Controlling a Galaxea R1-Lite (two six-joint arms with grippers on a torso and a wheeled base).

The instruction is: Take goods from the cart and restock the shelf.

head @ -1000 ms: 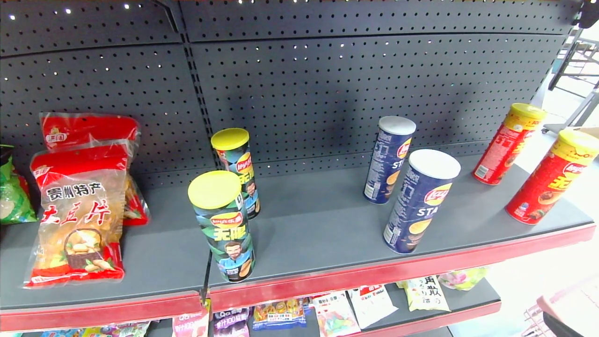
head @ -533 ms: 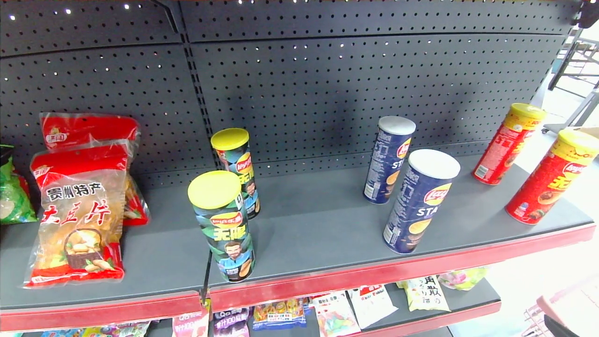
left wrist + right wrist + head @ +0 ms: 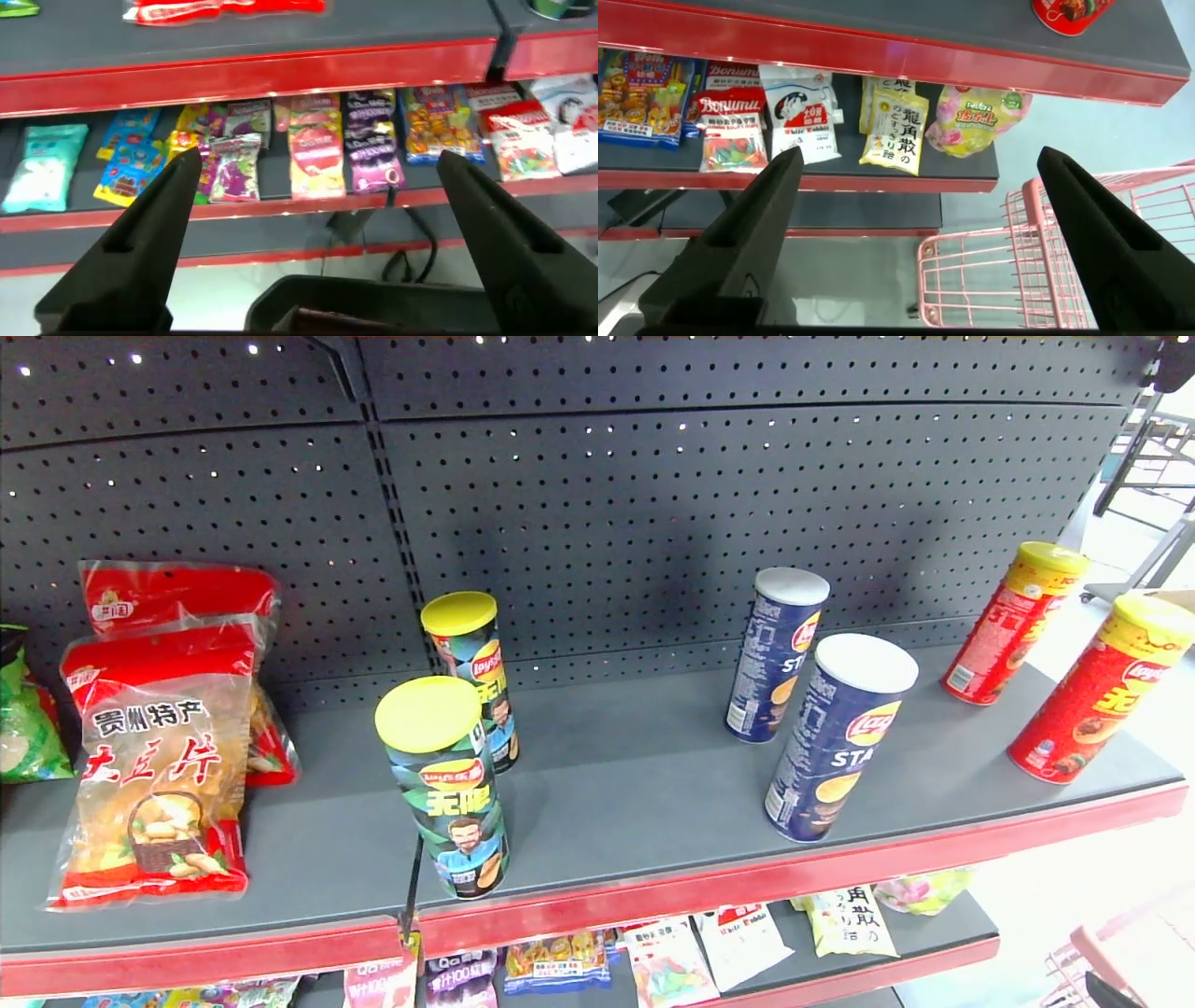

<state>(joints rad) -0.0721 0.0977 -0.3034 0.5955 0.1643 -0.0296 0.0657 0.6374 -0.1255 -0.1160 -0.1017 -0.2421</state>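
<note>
While right gripper (image 3: 920, 157) gapes wide, empty, pink cart (image 3: 966, 244) lies beyond, untouched.

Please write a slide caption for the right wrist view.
Open right hand before the lower snack shelf and a pink cart.

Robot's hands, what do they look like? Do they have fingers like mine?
Not like yours. The left gripper and the right gripper each have two fingers: plain black wedges, wide at the base, narrowing to blunt tips. No markings show.
</note>
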